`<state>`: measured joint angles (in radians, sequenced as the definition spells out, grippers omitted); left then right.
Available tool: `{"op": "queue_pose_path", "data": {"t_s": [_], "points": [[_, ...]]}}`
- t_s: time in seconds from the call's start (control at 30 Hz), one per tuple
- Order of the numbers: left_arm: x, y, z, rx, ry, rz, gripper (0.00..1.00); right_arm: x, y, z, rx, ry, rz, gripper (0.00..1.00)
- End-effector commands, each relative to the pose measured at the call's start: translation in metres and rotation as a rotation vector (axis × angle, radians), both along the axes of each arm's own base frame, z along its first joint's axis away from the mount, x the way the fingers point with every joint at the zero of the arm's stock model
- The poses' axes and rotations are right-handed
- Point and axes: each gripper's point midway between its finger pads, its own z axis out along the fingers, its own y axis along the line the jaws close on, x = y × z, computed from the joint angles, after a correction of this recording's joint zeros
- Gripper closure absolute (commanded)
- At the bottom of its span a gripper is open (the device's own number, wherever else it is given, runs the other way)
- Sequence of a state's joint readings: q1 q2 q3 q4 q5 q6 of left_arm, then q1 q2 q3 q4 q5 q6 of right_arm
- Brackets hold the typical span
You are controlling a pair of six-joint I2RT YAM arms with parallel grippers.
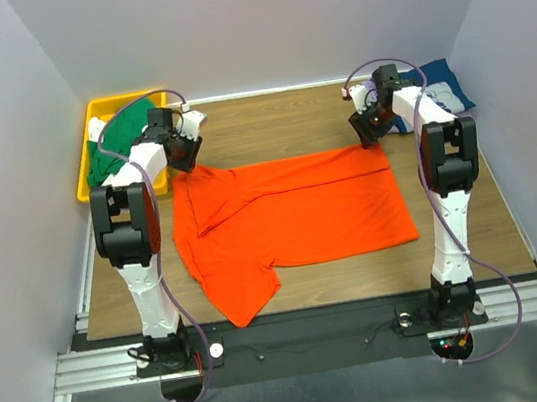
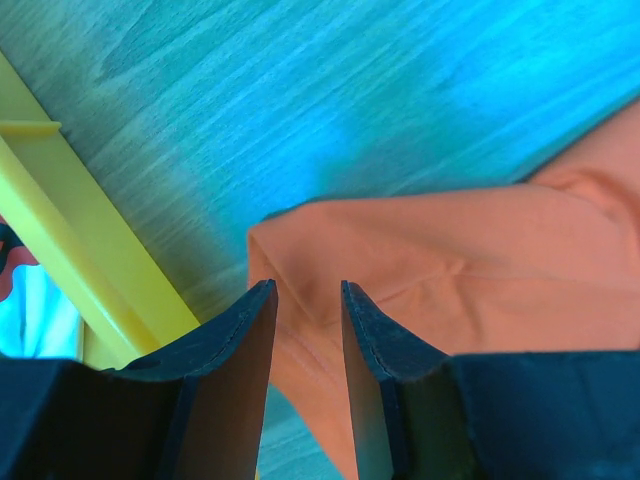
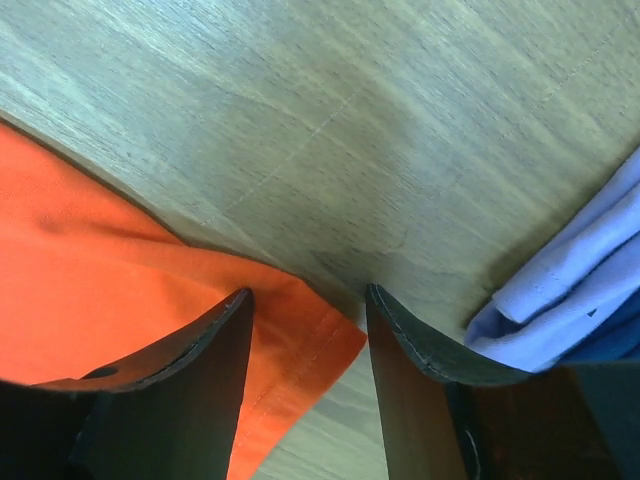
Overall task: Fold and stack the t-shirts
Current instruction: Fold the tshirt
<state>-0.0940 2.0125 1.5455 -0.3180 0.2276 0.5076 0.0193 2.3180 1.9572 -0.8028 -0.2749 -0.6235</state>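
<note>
The bright orange t-shirt (image 1: 291, 213) lies spread on the wooden table (image 1: 278, 129), partly folded, one sleeve toward the near edge. My left gripper (image 1: 184, 155) hovers over its far left corner (image 2: 300, 250), jaws open with cloth showing between them. My right gripper (image 1: 371, 130) hovers over its far right hem corner (image 3: 320, 335), jaws open around that corner. A green t-shirt (image 1: 111, 149) lies in and over the yellow bin (image 1: 94, 116). A navy t-shirt with white print (image 1: 440, 94) lies at the far right; lavender cloth (image 3: 580, 270) shows in the right wrist view.
The yellow bin's wall (image 2: 80, 250) stands just left of my left gripper. The folded pile of navy and lavender shirts sits just right of my right gripper. Grey walls enclose the table on three sides.
</note>
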Motion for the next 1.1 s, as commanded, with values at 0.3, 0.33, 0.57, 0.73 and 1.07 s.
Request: {"op": "queue_pose_path", "data": {"t_s": [0.3, 0.33, 0.57, 0.73, 1.07], "points": [[0.023, 0.011, 0.000, -0.047, -0.010, 0.109, 0.70, -0.028, -0.025, -0.035, -0.155, 0.092, 0.041, 0.84], [0.023, 0.011, -0.001, -0.048, -0.007, 0.108, 0.72, -0.027, -0.026, -0.033, -0.164, 0.085, 0.041, 0.88], [0.019, 0.010, 0.029, -0.124, -0.048, 0.092, 0.70, -0.038, -0.052, -0.031, -0.258, 0.085, 0.018, 0.99], [-0.005, 0.004, 0.051, -0.147, -0.065, 0.044, 0.60, -0.031, -0.048, -0.008, -0.228, 0.029, 0.003, 0.92], [-0.108, -0.023, 0.030, -0.137, 0.107, -0.207, 0.52, -0.016, -0.008, 0.057, -0.035, -0.084, -0.021, 0.45]]}}
